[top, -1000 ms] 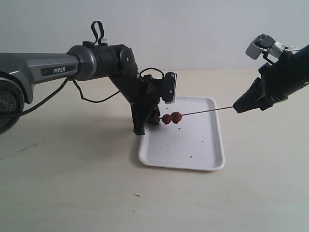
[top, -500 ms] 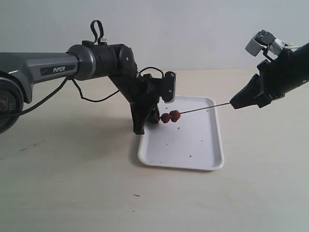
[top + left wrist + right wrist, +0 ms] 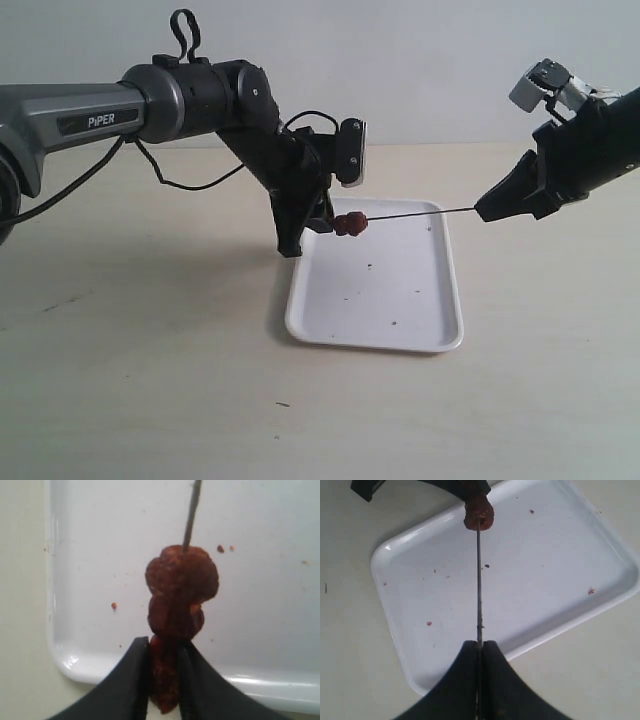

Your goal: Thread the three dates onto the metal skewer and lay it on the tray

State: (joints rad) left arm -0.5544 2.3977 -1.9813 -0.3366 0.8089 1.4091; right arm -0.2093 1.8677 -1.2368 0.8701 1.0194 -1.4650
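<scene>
Left claw (image 3: 164, 647) pinches the endmost of three wrinkled red-brown dates (image 3: 181, 580) bunched on the skewer (image 3: 479, 580); right claw (image 3: 480, 646) clamps its other end.

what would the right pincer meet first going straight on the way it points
The right pincer points down more steeply than the skewer it holds, so probably the tray below the skewer.

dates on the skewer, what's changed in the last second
The left gripper, clamped on the end date, rose; the dates lifted and now sit bunched instead of spaced, and the metal skewer runs flatter above the tray. The right gripper stays shut on the skewer, roughly where it was; the tray has not moved.
</scene>
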